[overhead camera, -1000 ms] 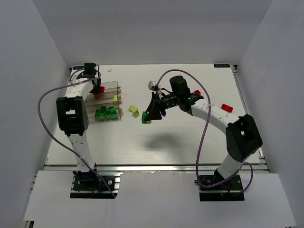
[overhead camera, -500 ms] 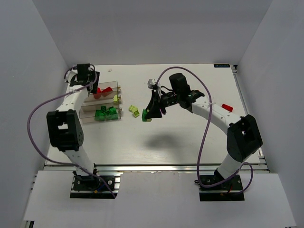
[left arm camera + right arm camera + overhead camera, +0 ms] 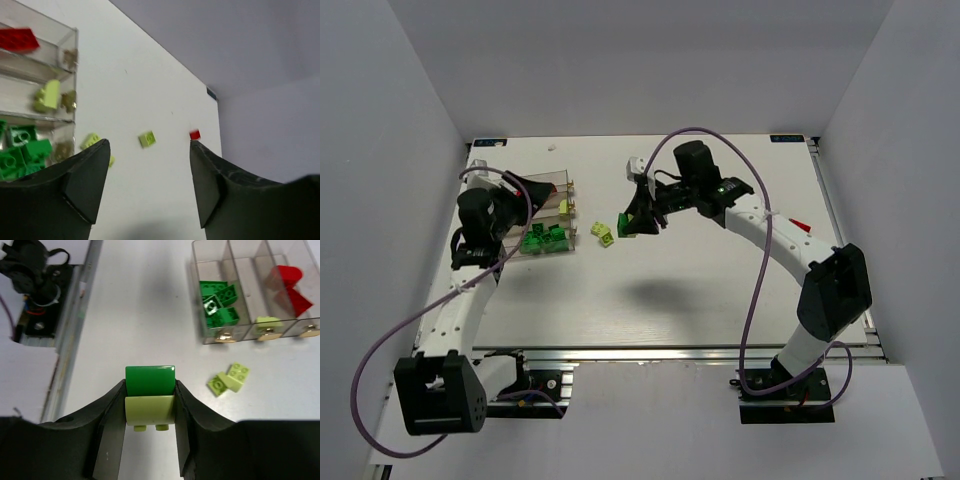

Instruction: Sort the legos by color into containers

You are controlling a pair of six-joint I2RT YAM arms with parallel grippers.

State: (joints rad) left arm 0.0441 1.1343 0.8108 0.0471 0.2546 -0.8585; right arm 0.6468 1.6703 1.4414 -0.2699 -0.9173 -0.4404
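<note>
Top external view: the left arm, stretched over the far end of the tray (image 3: pixel 560 178) a second ago, has folded back beside the tray's left end. The left wrist view shows the left gripper (image 3: pixel 148 150) with its fingers apart and nothing between them.

The right gripper (image 3: pixel 149 390) is clamped on a dark green brick (image 3: pixel 150 380) stacked on a lime brick (image 3: pixel 149 410). It is held above the surface (image 3: pixel 670 290) and has shifted toward the far side since a second ago, now just beside a loose lime pair (image 3: pixel 602 232).

In the tray, green legos (image 3: pixel 220 302) fill the nearest compartment, one lime piece (image 3: pixel 266 322) sits in the middle one, and red pieces (image 3: pixel 287 285) lie in the far one. A red brick (image 3: pixel 195 134) lies well apart, out on the surface.
</note>
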